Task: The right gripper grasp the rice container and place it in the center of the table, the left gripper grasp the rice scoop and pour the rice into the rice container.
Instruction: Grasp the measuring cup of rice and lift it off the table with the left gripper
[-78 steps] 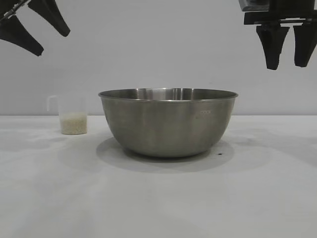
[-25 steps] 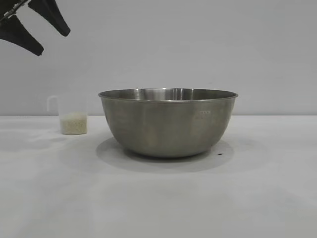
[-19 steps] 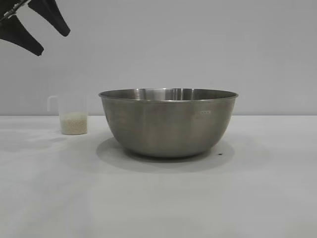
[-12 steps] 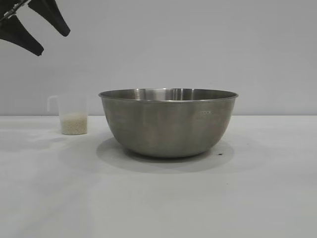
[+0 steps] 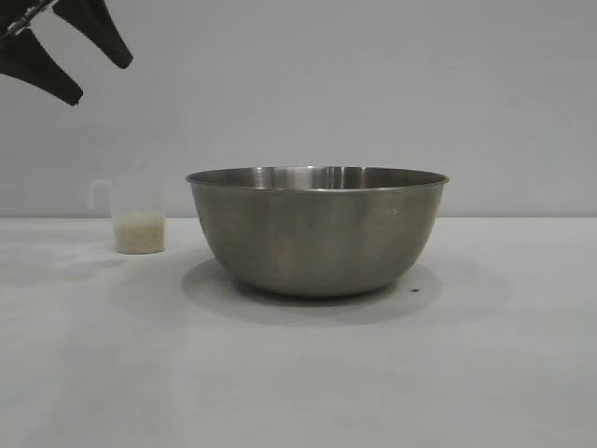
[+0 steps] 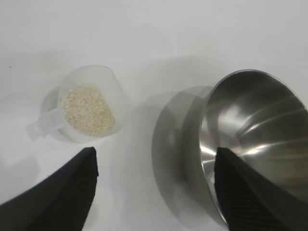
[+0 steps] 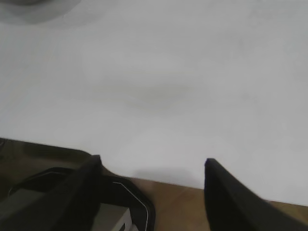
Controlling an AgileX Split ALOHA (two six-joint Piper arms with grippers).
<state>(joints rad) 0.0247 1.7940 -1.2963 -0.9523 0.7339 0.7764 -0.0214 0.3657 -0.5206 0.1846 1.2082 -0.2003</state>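
Note:
The rice container (image 5: 317,233), a large steel bowl, stands upright at the middle of the white table (image 5: 298,383). To its left, farther back, sits the rice scoop (image 5: 138,217), a frosted cup with white rice (image 5: 140,233) in its lower part. My left gripper (image 5: 98,79) hangs open high above the scoop, touching nothing. From the left wrist, the open gripper (image 6: 155,153) frames the scoop (image 6: 48,126), the rice (image 6: 86,108) and the empty container (image 6: 255,139). The right gripper (image 7: 152,160) is out of the exterior view; it stands open over the table's edge (image 7: 168,72), holding nothing.
A tiny dark speck (image 5: 415,290) lies on the table just right of the bowl's foot. In the right wrist view a brown floor (image 7: 183,207) and a black-and-grey base (image 7: 120,211) show beyond the table's edge.
The right gripper, which hung at the exterior view's upper right three seconds ago, has left that view. Bowl, scoop and left gripper have not moved.

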